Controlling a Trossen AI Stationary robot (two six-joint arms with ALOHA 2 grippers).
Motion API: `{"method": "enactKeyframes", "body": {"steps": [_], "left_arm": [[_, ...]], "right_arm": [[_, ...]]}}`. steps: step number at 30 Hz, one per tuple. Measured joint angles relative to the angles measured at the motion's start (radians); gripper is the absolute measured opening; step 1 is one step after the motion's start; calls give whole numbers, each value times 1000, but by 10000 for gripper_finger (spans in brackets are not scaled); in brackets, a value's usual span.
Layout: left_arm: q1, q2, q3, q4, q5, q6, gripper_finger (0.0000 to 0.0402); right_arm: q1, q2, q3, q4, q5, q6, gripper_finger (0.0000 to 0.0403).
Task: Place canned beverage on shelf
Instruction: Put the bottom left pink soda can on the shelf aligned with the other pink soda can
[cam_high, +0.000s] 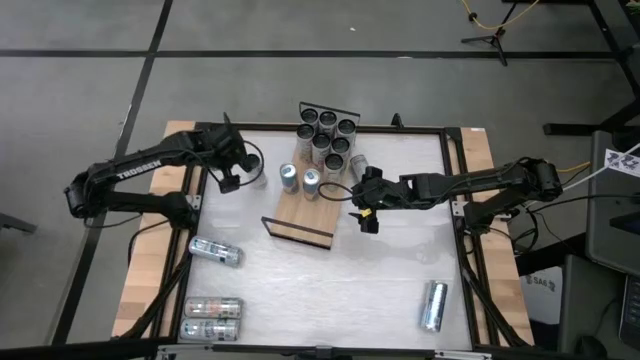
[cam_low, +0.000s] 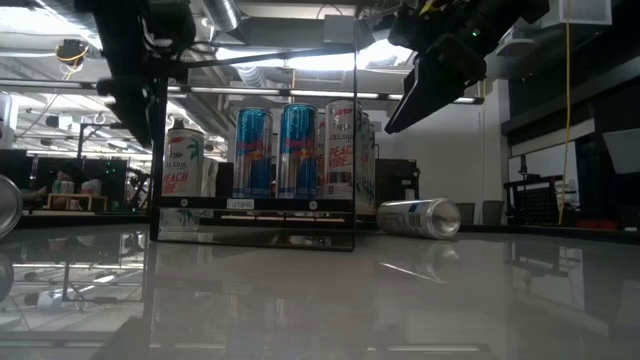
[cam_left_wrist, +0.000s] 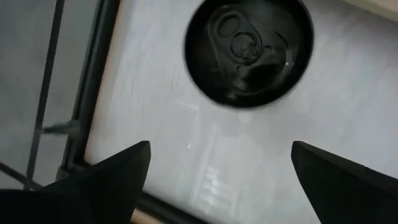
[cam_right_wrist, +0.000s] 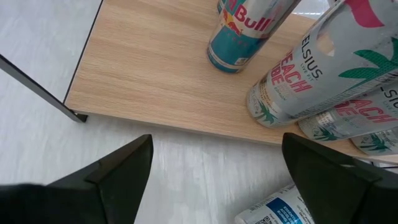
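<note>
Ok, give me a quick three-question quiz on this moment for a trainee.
1. True or false: the right gripper holds a can.
2. The lone can near the right arm's base is: A upright, B on its side, C stacked on another can.
3. The can ahead of the left gripper: what does it stand on?
Key: 1 false, the gripper is open and empty. 2 B. 3 the white tabletop.
</note>
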Motion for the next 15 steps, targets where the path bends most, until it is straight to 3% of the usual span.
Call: {"method": "enactKeyframes", "body": {"steps": [8, 15], "left_arm": [[0, 0, -134, 227, 0, 65, 382], [0, 0, -154, 289, 0, 64, 382]], "right_arm": [[0, 0, 0, 0, 0, 0, 351], [0, 0, 0, 0, 0, 0, 351]]}}
